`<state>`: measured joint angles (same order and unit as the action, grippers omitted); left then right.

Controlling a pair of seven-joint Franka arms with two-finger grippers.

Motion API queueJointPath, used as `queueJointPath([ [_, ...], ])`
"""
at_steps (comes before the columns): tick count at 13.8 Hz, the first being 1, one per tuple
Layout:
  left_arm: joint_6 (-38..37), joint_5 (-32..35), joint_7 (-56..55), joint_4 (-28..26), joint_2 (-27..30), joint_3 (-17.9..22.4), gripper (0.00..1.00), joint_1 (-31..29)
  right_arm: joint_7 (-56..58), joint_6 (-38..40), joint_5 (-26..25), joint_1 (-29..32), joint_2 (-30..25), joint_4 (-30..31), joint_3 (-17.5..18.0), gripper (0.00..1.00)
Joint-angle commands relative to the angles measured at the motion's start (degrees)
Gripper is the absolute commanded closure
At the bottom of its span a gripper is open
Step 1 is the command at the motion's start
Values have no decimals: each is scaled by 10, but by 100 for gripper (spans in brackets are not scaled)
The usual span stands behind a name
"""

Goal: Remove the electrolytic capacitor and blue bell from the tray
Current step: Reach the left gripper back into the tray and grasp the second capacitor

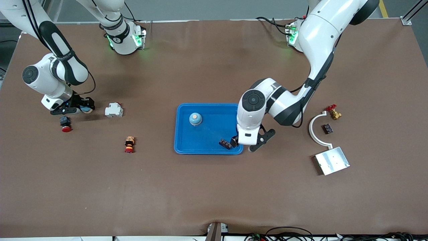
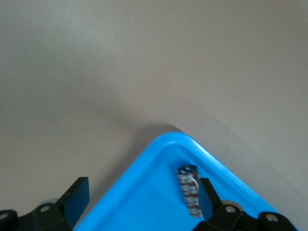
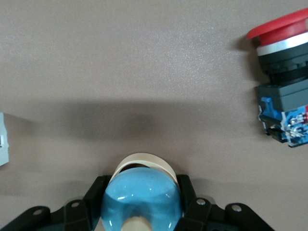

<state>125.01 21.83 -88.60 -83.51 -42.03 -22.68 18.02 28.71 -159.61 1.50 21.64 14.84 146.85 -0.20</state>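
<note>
My right gripper (image 1: pixel 84 108) is shut on a blue dome bell with a cream base (image 3: pixel 141 204), low over the table at the right arm's end; its fingers clamp the dome's two sides in the right wrist view (image 3: pixel 143 188). A second blue bell (image 1: pixel 195 118) sits in the blue tray (image 1: pixel 187 147) at the table's middle. My left gripper (image 1: pixel 243 144) is open over the tray's corner nearest the left arm and the front camera. A small dark capacitor (image 1: pixel 225 144) lies in that corner, below the open fingers; it also shows in the left wrist view (image 2: pixel 189 190).
A red push button (image 1: pixel 66 124) lies just by the right gripper. A white block (image 1: pixel 114 110) and a stacked orange-red button (image 1: pixel 129 144) lie between it and the tray. Toward the left arm's end are a white curved bracket (image 1: pixel 317 129), a metal plate (image 1: pixel 332 160), a brass valve (image 1: pixel 333 113) and a small dark part (image 1: pixel 327 129).
</note>
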Motion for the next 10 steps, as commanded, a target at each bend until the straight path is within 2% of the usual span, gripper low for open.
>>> queueJointPath([
  [1,14,-3,-41,61,-49,8,0,27,1,-16,24,-6,8,2,7,0],
  [3,36,-3,-56,71,-64,11,0,44,4,-11,24,-10,0,-1,8,0],
  [5,52,-5,-74,91,-78,35,0,77,2,3,24,-27,-23,-2,9,0],
  [9,82,-6,-114,112,-115,70,0,121,-52,172,24,-63,-93,-58,12,0],
  [10,83,-6,-114,112,-122,73,13,124,-96,184,25,-89,-115,-60,14,0],
])
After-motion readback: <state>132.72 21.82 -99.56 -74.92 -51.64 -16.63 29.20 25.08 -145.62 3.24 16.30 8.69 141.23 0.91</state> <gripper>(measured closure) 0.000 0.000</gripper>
